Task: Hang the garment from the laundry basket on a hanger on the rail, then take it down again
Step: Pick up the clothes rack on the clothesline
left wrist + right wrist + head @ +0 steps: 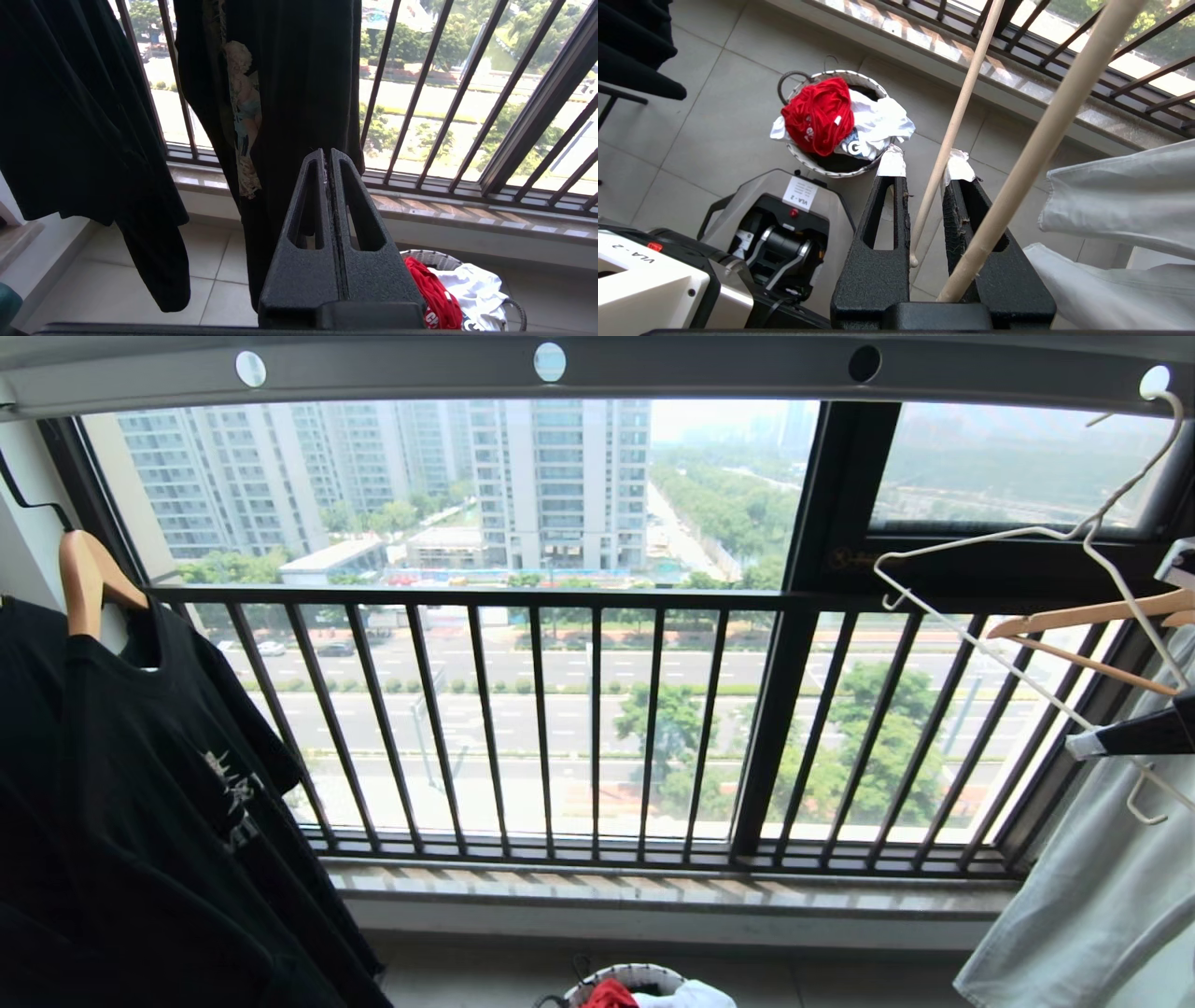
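The red garment [819, 114] lies crumpled in the white laundry basket [822, 165] on the floor, and also shows as the garment [609, 994] in the basket [635, 973] at the bottom edge. The white wire hanger [952, 543] hooks into a hole at the right end of the rail [653, 369]. My right gripper [1074, 744] is at the hanger's lower bar. In the right wrist view the gripper [924, 161] is shut on that thin bar [952, 121], which lies slantwise in the narrow gap. My left gripper [327, 151] is shut and empty, low beside the black T-shirt [280, 93].
A black T-shirt [140, 803] hangs on a wooden hanger [89, 579] at left. At right are another wooden hanger [1092, 616] and a pale grey-blue garment [1102, 896]. The black window railing [560, 709] spans the back. A thicker pale rod [1045, 126] crosses near the right fingers.
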